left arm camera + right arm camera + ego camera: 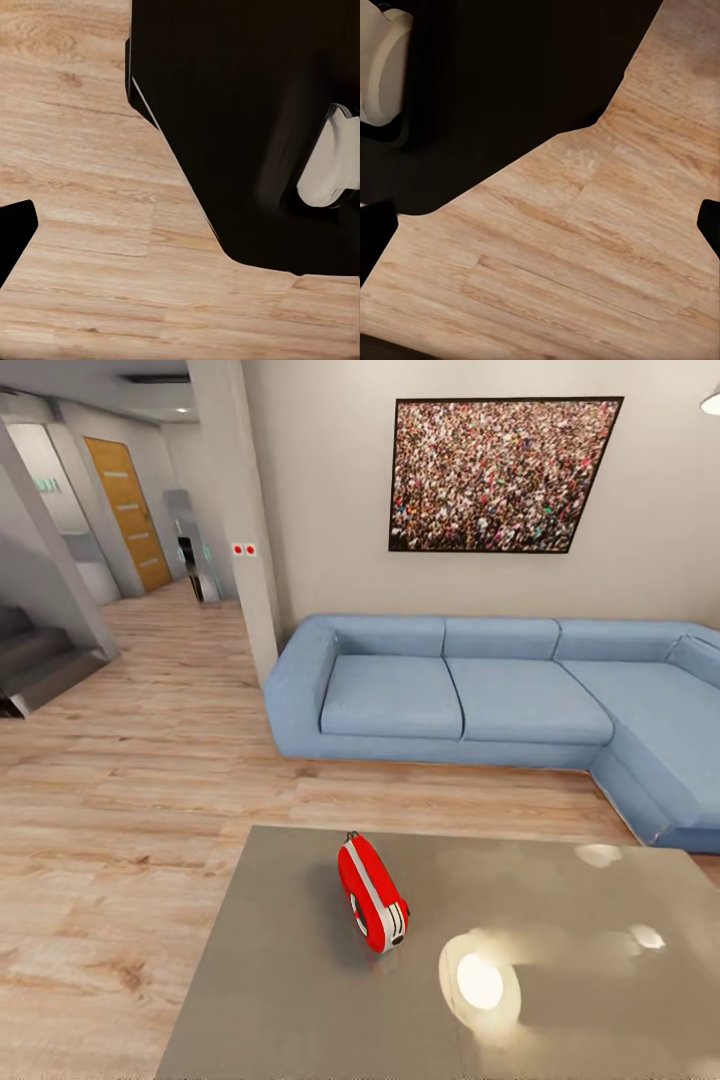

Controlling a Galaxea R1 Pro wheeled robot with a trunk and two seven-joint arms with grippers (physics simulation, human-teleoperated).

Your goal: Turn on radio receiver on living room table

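Glossy worktop point(300, 1000) lower frame | red radio receiver point(372, 893) centre, untouched | robot arrived, switching-on remained | fingers' spread: could not tell, either arm

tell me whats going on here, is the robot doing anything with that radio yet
Not yet. The small bright red radio with a white band sits untouched on the glossy grey-brown low table, standing on its edge, with the blue sectional sofa behind it. The head camera looks down at the table from close by. Both wrist cameras look down on the light wood plank floor and the robot's dark base, so the arms seem to hang low. Nothing is being handled.
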